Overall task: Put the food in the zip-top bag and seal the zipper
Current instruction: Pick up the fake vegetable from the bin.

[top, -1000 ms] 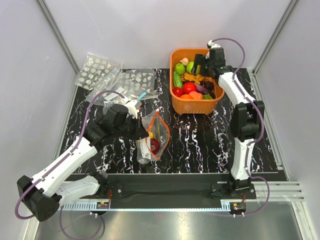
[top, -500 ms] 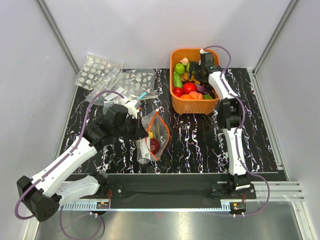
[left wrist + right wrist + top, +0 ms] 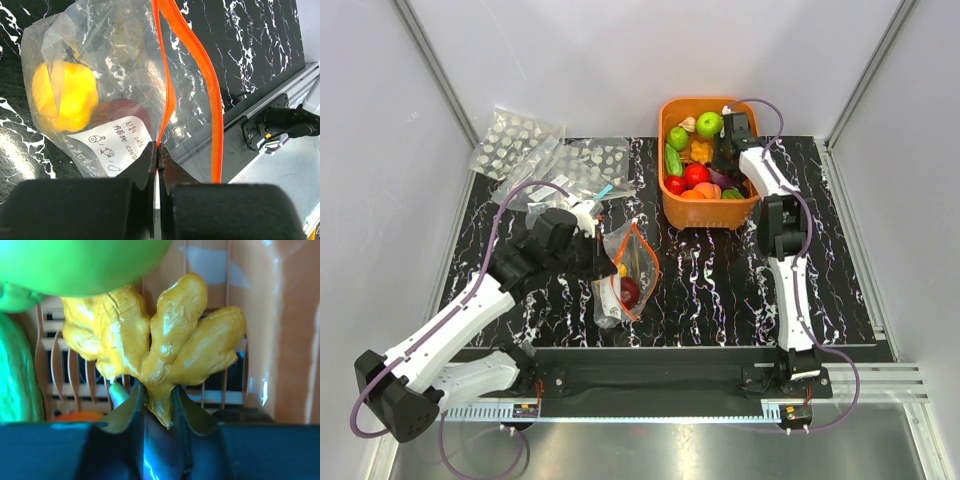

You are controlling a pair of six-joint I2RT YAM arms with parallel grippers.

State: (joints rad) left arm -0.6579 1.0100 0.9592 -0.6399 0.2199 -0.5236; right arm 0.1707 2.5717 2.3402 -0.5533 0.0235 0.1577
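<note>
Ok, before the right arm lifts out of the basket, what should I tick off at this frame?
1. Right gripper on a single piece: ok. It pinches the narrow end of the yellow knobby food piece.
2. Neighbours free of the grip: cannot tell. The green apple overlaps the piece in the wrist view, so contact is unclear.
3. Left gripper holding the bag: ok, shut on the zipper.
4. Mouth open: ok, the zipper's two strips stand apart.
5. Room in the zip-top bag: likely ok. A yellow piece and a red piece show inside.
</note>
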